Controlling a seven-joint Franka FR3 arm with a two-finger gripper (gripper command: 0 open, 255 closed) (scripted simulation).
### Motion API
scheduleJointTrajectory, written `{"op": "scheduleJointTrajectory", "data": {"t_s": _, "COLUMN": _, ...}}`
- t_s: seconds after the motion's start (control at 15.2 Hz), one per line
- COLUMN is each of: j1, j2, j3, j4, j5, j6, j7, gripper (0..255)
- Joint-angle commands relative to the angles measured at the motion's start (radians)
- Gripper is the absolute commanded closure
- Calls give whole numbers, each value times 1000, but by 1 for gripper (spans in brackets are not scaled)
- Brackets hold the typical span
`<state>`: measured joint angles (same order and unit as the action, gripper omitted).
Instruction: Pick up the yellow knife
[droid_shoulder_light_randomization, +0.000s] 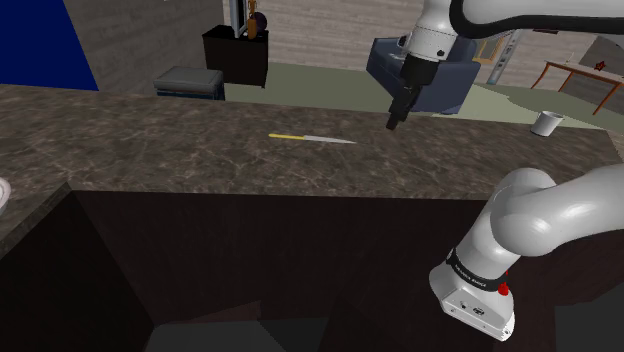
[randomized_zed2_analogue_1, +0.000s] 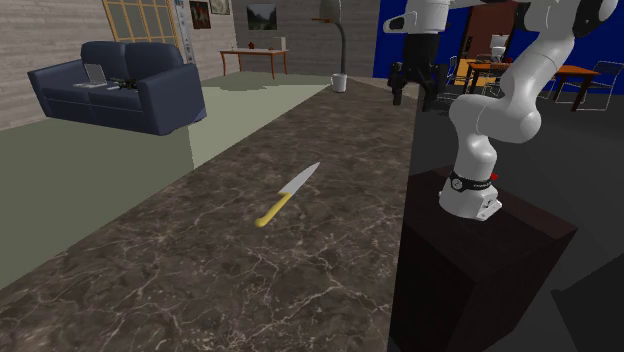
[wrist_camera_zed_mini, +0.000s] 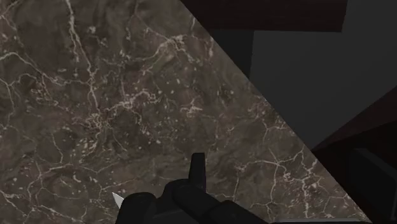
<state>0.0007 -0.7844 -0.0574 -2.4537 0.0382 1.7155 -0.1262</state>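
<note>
Fingers (droid_shoulder_light_randomization: 395, 120) hovering pressed together, gripping nothing; knife (droid_shoulder_light_randomization: 310, 138) lying flat on the counter (droid_shoulder_light_randomization: 150, 150) is looking light, stiff, thin, so I'm favouring the yellow handle (droid_shoulder_light_randomization: 285, 135).

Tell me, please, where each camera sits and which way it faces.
Shoulder view: behind the arm, looking down across the counter at the knife; its lower links and gripper show.
Second exterior view: over one end of the counter, looking along it towards the cup; the arm on its stand shows at that view's right.
Wrist view: on the gripper, looking down at the counter; the gripper shows, the knife's tip beside it.
Shared: both exterior views show knife, cup and blue sofa.
</note>
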Motion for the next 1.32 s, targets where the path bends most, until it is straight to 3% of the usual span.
{"op": "scheduleJointTrajectory", "data": {"t_s": 0.0, "j1": 0, "j2": 0, "j3": 0, "j4": 0, "j5": 0, "j6": 0, "j7": 0, "gripper": 0}}
{"op": "scheduleJointTrajectory", "data": {"t_s": 0.4, "j1": 33, "j2": 143, "j3": -123, "j4": -30, "j5": 8, "j6": 245, "j7": -209, "gripper": 0}}
{"op": "scheduleJointTrajectory", "data": {"t_s": 0.66, "j1": 77, "j2": 272, "j3": -208, "j4": -8, "j5": 54, "j6": 390, "j7": -365, "gripper": 0}}
{"op": "scheduleJointTrajectory", "data": {"t_s": 0.99, "j1": 156, "j2": 459, "j3": -318, "j4": 69, "j5": 179, "j6": 529, "j7": -595, "gripper": 0}}
{"op": "scheduleJointTrajectory", "data": {"t_s": 1.25, "j1": 221, "j2": 626, "j3": -394, "j4": 170, "j5": 344, "j6": 585, "j7": -812, "gripper": 0}}
